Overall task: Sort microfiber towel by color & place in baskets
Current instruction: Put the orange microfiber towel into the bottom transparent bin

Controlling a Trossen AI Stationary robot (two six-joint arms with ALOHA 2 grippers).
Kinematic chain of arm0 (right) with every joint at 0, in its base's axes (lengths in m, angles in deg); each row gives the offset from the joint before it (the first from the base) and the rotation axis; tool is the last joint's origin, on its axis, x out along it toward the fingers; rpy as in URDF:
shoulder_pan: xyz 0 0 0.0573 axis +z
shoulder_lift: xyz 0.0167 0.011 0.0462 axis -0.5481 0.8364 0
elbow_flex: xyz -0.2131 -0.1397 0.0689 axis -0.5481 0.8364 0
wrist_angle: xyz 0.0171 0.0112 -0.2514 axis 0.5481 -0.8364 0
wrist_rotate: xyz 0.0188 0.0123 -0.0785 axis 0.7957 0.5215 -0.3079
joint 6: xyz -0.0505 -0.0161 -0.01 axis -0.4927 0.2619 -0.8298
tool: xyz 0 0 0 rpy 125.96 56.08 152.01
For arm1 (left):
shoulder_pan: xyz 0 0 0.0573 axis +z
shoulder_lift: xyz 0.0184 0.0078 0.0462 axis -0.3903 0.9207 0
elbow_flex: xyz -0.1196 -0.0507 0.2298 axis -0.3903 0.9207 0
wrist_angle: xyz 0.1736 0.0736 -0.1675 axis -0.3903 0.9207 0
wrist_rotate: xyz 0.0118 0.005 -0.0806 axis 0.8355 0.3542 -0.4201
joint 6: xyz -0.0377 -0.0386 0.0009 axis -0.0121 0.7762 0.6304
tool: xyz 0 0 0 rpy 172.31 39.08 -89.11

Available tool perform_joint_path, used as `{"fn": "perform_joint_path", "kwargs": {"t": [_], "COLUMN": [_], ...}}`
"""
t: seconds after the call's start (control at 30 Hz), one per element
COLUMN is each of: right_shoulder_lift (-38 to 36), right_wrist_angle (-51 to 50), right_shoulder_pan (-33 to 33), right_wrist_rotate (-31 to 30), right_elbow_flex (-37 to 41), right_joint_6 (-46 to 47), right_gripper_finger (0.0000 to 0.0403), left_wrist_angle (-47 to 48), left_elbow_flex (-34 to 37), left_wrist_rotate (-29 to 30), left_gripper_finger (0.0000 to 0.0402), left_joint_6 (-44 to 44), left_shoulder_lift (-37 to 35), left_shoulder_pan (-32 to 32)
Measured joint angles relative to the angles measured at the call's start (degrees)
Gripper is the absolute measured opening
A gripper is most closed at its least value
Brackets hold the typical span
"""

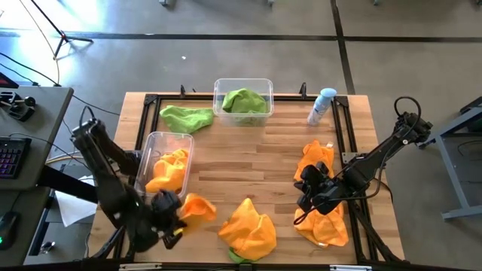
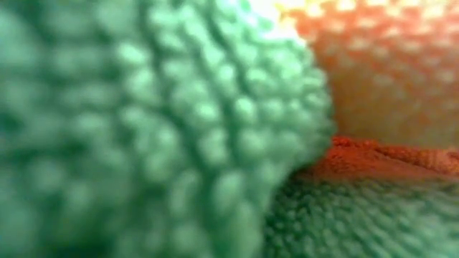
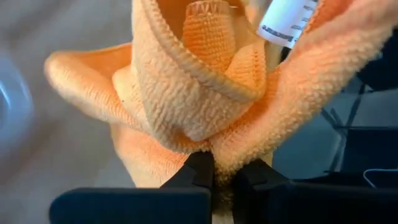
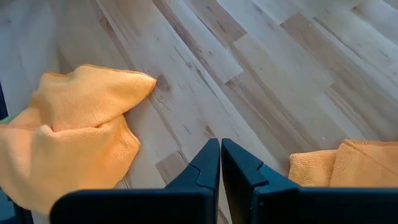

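Orange towel (image 1: 197, 206) sat pinched in your left gripper (image 1: 172, 218) at lower left, just below the basket (image 1: 151, 144) holding more orange. Your right gripper (image 1: 310, 188), fingers together and empty, hovered among orange cloths (image 1: 322, 227) at right. A spray bottle (image 1: 322, 105) stood upper right beside the green-filled basket (image 1: 223, 85); a loose green towel (image 1: 186, 118) lay left of it.

Low view fully blocked by blurred green cloth (image 2: 158, 129) pressed against the lens, orange cloth (image 2: 380, 72) behind it; table and arms hidden. Left wrist view: held orange towel (image 3: 205, 87) fills the frame, white tag (image 3: 287, 20) cut off at the edge, print unreadable. Right wrist view: orange towel (image 4: 348, 163) cropped by the frame edge.
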Motion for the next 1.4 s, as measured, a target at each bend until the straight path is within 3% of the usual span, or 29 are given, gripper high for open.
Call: {"fn": "perform_joint_path", "kwargs": {"t": [0.23,0.53,0.63,0.73,0.87,1.07,1.4], "right_shoulder_lift": [0.00,1.78,4.06,6.94,10.71,13.97,14.21], "right_wrist_angle": [2.21,12.19,16.32,20.84,26.98,34.61,38.66], "right_shoulder_pan": [-0.03,-0.15,-0.82,-1.81,-3.25,-5.41,-8.70], "right_wrist_rotate": [-0.71,-7.26,-7.87,-7.86,-7.76,-7.15,-7.28], "right_elbow_flex": [0.00,-0.02,-0.02,-0.02,-0.02,-0.02,-0.02], "right_joint_6": [4.65,7.01,7.01,7.02,7.02,7.01,7.00], "right_gripper_finger": [0.0012,0.0012,0.0012,0.0012,0.0012,0.0012,0.0012], "left_wrist_angle": [10.09,28.69,30.41,30.24,30.57,30.59,24.43], "left_elbow_flex": [-6.52,-7.74,-7.24,-4.79,1.01,11.52,24.51], "left_wrist_rotate": [1.92,1.95,2.07,2.05,1.92,-3.99,-6.82], "left_gripper_finger": [0.0001,0.0001,0.0001,0.0001,0.0001,0.0001,0.0001], "left_joint_6": [-26.24,-40.51,-46.50,-52.67,-54.36,-53.23,-61.45], "left_shoulder_lift": [-4.02,-14.31,-18.50,-23.40,-30.00,-38.07,-38.13], "left_shoulder_pan": [7.20,14.00,14.79,14.96,15.35,16.45,16.55]}}
